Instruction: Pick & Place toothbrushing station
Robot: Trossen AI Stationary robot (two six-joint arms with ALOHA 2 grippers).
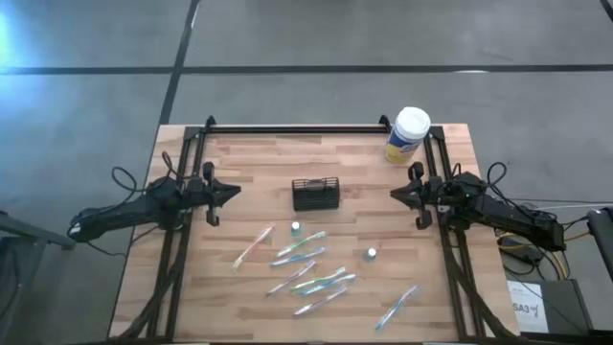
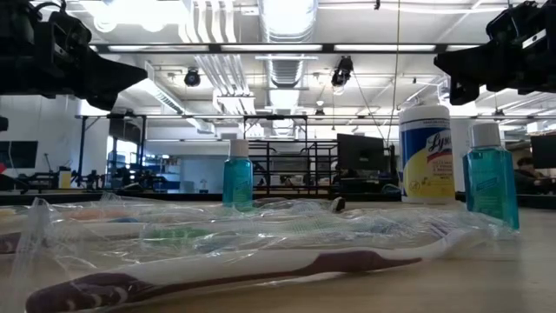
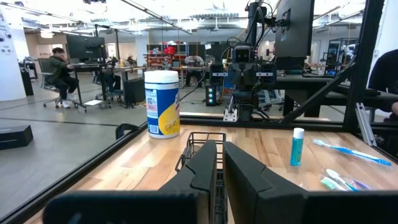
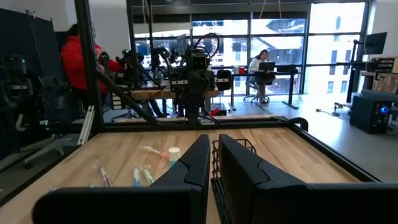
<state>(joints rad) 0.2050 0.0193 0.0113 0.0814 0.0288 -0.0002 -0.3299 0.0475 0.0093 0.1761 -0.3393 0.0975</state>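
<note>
The black mesh caddy (image 1: 316,195) stands on its base at the middle of the wooden table, toward the far side. It shows past my fingers in the left wrist view (image 3: 200,144) and the right wrist view (image 4: 235,149). My left gripper (image 1: 235,192) hovers at the table's left edge, pointing at the caddy, with its fingers shut and empty (image 3: 221,152). My right gripper (image 1: 395,195) hovers at the right edge, also pointing at the caddy, shut and empty (image 4: 214,146). Both stand well apart from the caddy.
A white-lidded, yellow-labelled canister (image 1: 409,134) stands at the far right corner. Several plastic-wrapped toothbrushes (image 1: 302,264) lie scattered on the near half of the table. Two small blue bottles (image 1: 296,228) (image 1: 371,254) stand among them. A black frame rail (image 1: 297,127) runs along the far edge. People sit in the room beyond.
</note>
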